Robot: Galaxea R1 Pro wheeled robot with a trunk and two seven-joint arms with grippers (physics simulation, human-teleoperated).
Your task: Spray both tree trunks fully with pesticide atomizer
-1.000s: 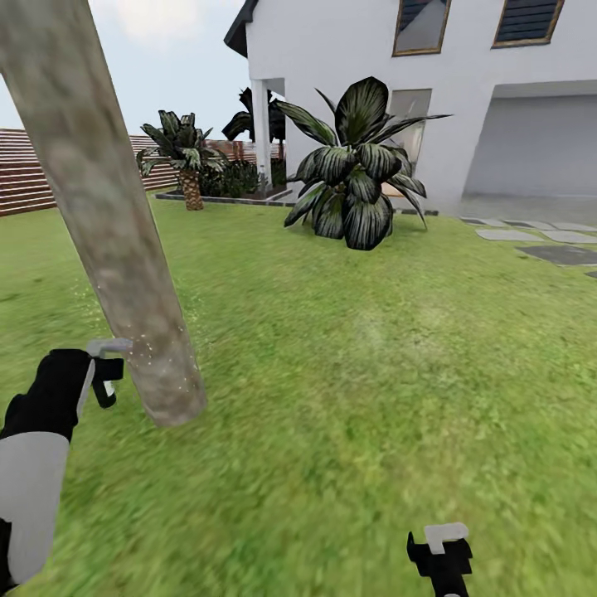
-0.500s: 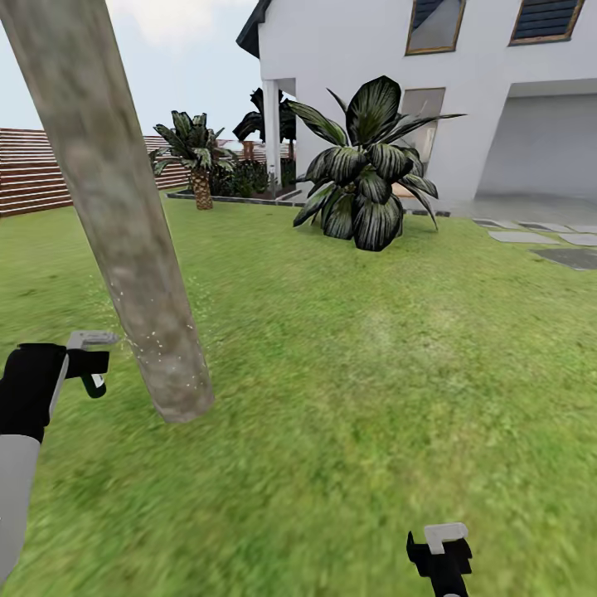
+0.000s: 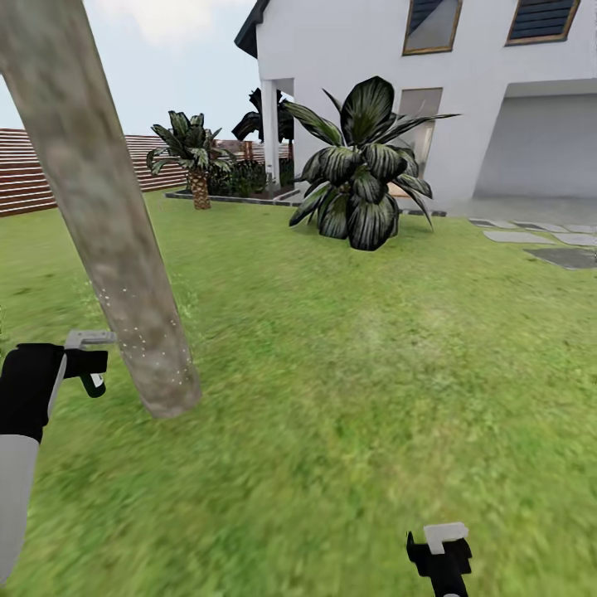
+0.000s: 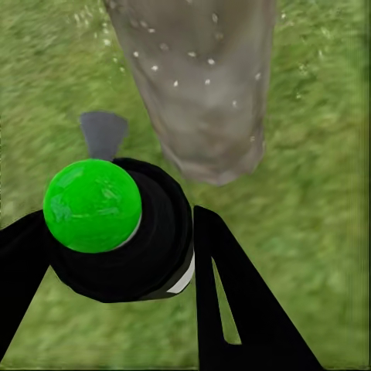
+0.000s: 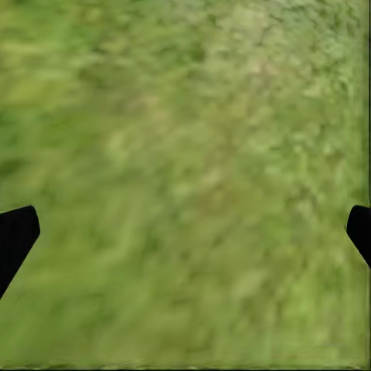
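— Beside the trunk (image 3: pixel 124 274), on the fence side, low near its foot: that's where the left pincer (image 3: pixel 93 365) hangs, clamped on the atomizer (image 3: pixel 94 383).

— Which way does the trunk lie from it?

— Straight ahead of the nozzle, just beside it but apart. In the left wrist view the atomizer (image 4: pixel 116 232) sits between the black fingers (image 4: pixel 232 309) with a bright green cap toward the camera, and the trunk (image 4: pixel 201 85) rises right beyond it.

— Its long axis?

— Leaning, foot in the grass, top tilted left and toward the camera. White specks of pesticide (image 3: pixel 145 340) dot only the low stretch near the pincer; higher up it looks bare. So I'd judge the spray must travel up along that lean.

— And the right pincer (image 3: pixel 439 551)?

— Well away from the trunk over plain grass, fingers spread wide, holding nothing. The left arm is the nearer one.
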